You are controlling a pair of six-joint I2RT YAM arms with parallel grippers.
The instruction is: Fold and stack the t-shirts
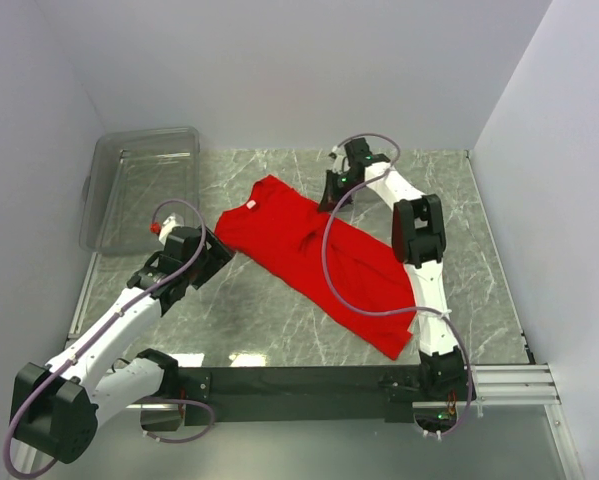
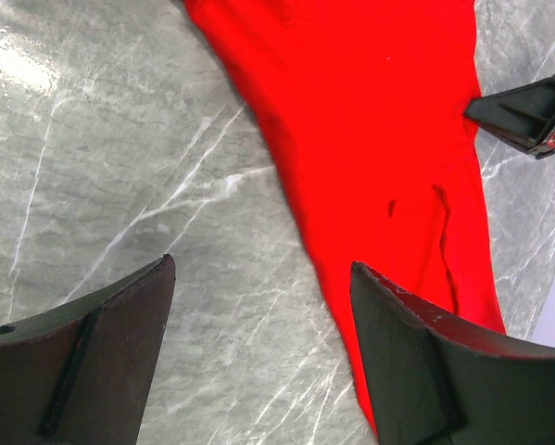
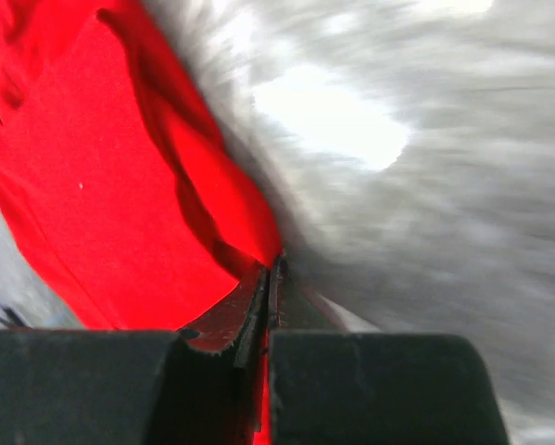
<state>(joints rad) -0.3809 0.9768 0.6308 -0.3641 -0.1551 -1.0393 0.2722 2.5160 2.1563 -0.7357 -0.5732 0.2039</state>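
A bright red t-shirt point(image 1: 309, 255) lies spread diagonally on the marble table, its neck with a small white label point(image 1: 249, 205) at the far left. My right gripper point(image 1: 335, 198) is at the shirt's far edge, shut on a pinch of the red cloth point(image 3: 82, 185). In the right wrist view its jaws point(image 3: 275, 264) meet with cloth between them. My left gripper point(image 1: 222, 255) is open at the shirt's left edge. In the left wrist view one finger is over bare table and the other over the t-shirt point(image 2: 370, 120), with nothing held in the left gripper point(image 2: 261, 264).
A clear plastic bin point(image 1: 144, 185) stands at the far left of the table. White walls close in the left, back and right sides. The right gripper's black fingers point(image 2: 527, 116) show at the right edge of the left wrist view.
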